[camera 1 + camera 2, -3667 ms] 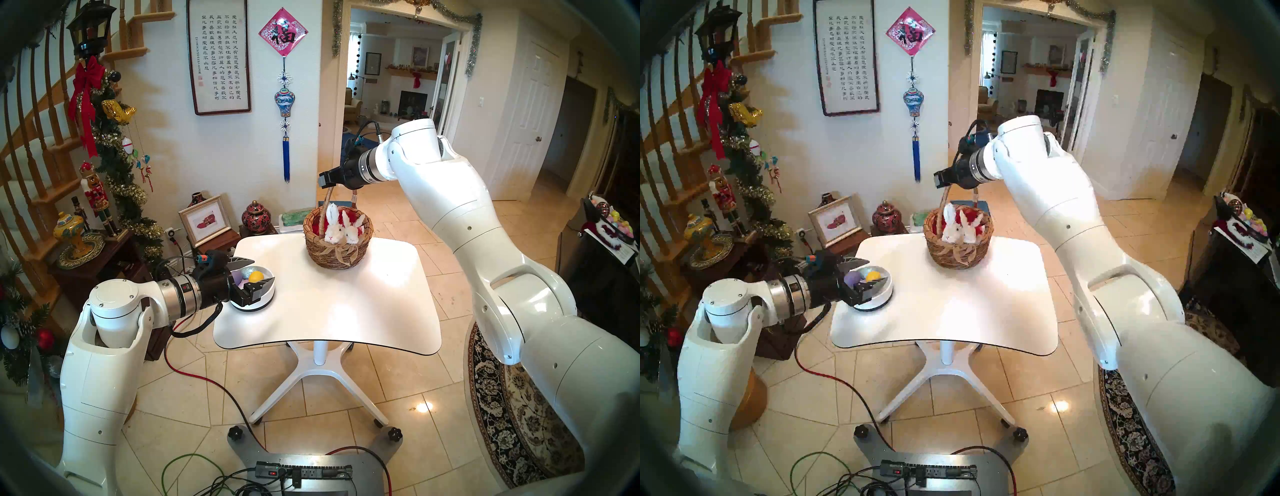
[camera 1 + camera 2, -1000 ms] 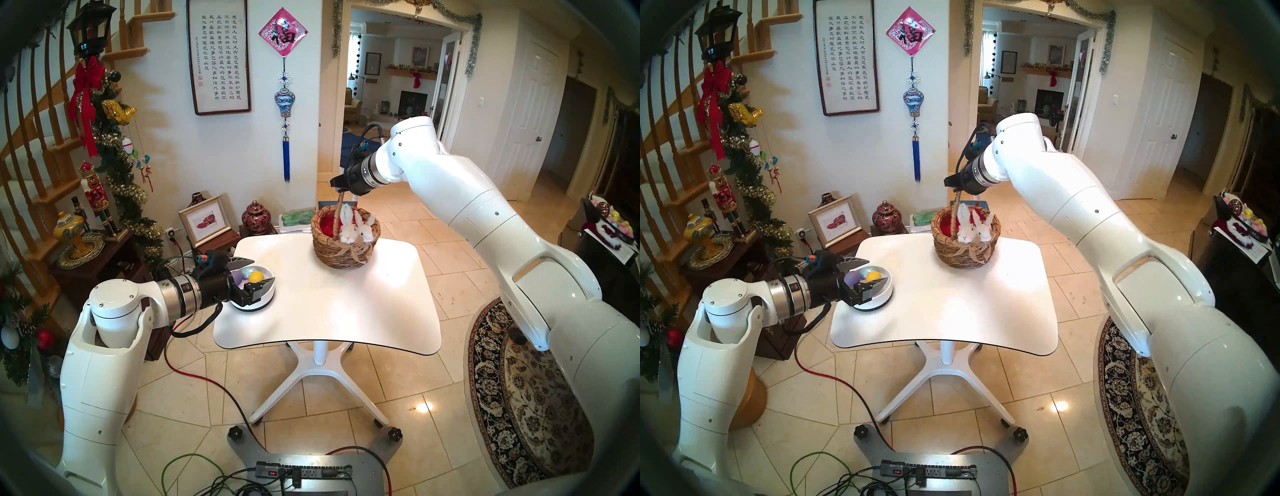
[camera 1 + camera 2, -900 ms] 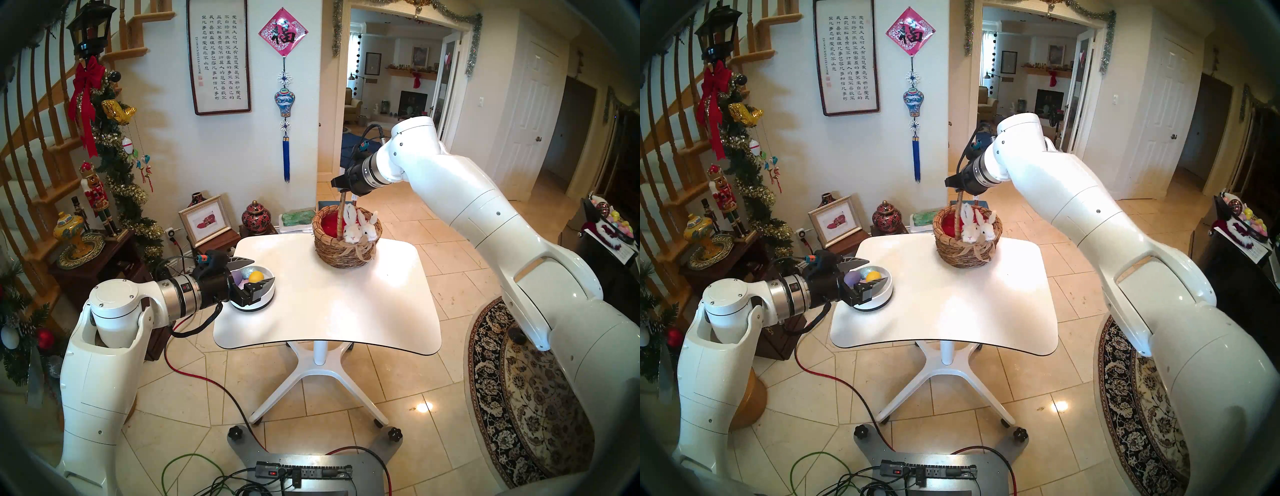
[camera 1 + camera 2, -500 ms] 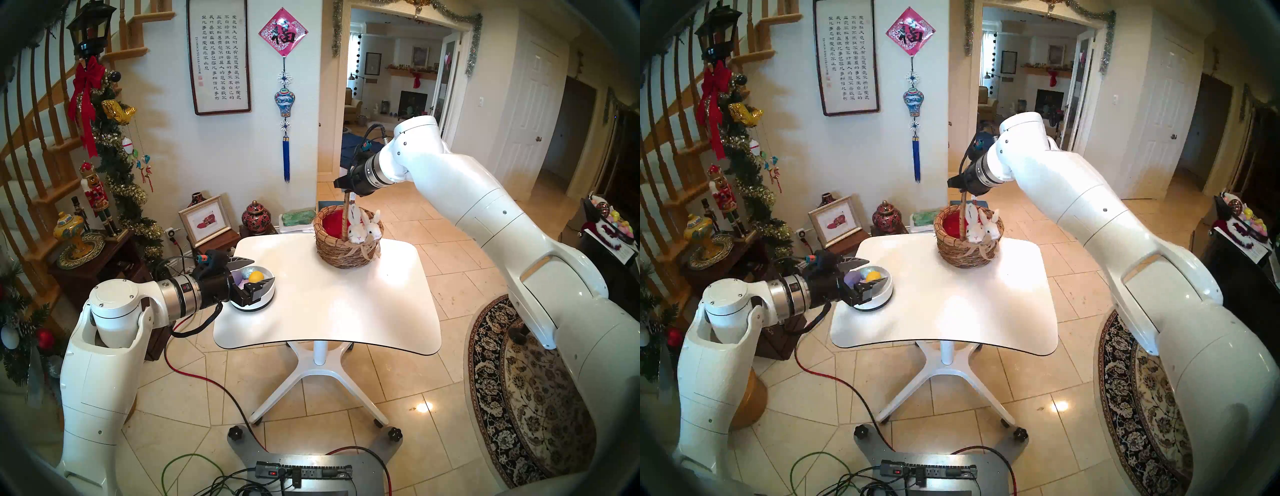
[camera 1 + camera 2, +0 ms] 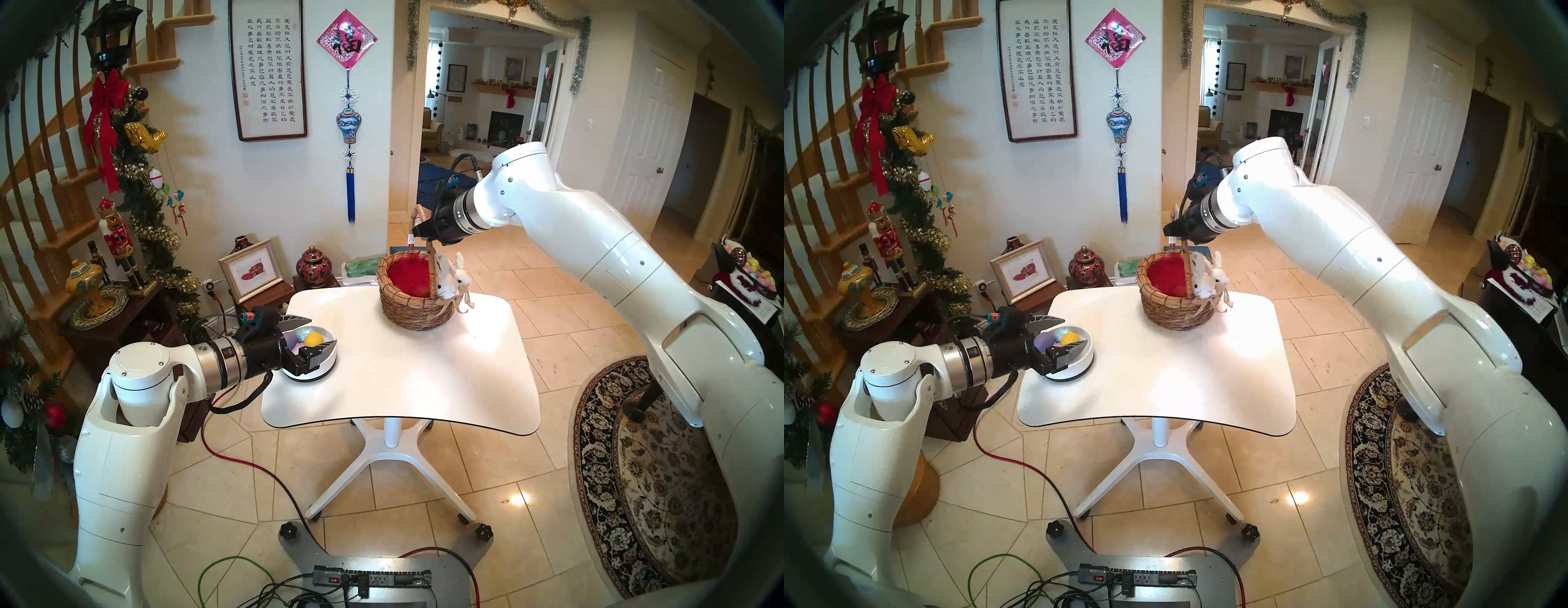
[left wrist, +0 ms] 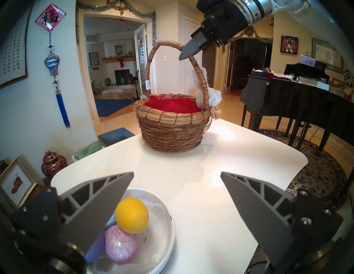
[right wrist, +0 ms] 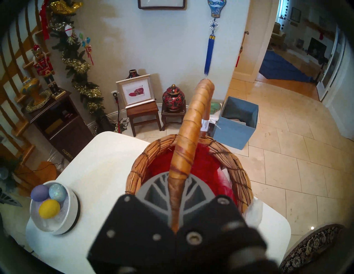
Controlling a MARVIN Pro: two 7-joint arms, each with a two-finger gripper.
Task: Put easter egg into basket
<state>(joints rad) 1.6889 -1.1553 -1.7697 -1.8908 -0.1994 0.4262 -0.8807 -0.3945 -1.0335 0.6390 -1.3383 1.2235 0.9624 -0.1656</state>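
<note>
The brown wicker basket (image 5: 407, 310) with red lining stands at the far side of the white table (image 5: 403, 382), its two white bunnies (image 5: 452, 276) facing right. My right gripper (image 5: 418, 231) is shut on the basket's arched handle (image 7: 188, 137), just below the top. My left gripper (image 6: 177, 173) hangs open over the white bowl (image 6: 170, 229) at the table's left edge. In the bowl lie a yellow egg (image 6: 132, 215), a pink glitter egg (image 6: 120, 243), a purple egg (image 7: 39, 192) and a blue glitter egg (image 7: 58, 191). Nothing is between the left fingers.
A black piano (image 6: 287, 95) stands to the right of the table. A blue box (image 7: 237, 122) and low stools with a red jar (image 7: 173, 97) sit on the floor behind the table. A patterned rug (image 5: 636, 488) lies at the right.
My right gripper has just closed on the handle; before that the basket turned, so the bunnies swung from the front to the right side. The left arm has not moved.
</note>
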